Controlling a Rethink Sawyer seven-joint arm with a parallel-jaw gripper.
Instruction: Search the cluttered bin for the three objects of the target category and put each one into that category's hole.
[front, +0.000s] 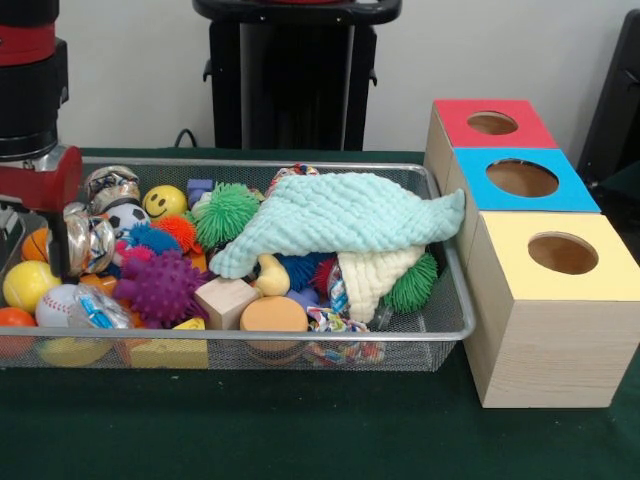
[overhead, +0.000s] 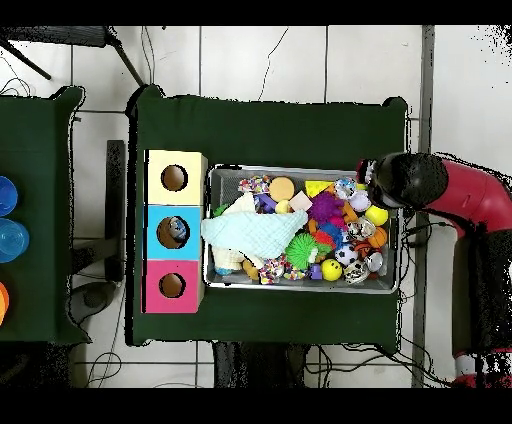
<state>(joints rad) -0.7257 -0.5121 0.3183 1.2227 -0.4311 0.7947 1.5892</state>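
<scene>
at the bin's (front: 440, 330) end farthest from the boxes, the red and black arm (overhead: 470, 195) reaches in from the side and turns down, its gripper (front: 40, 215) low over the toys there. the fingers are wide open. beside the gripper lie a shiny silver ball (front: 88, 238), a soccer ball (front: 126, 215) and a yellow ball (front: 28, 285). a mint cloth (front: 335, 215) drapes the opposite end, near the red box (front: 490, 122), blue box (front: 522, 178) and yellow box (front: 560, 255).
</scene>
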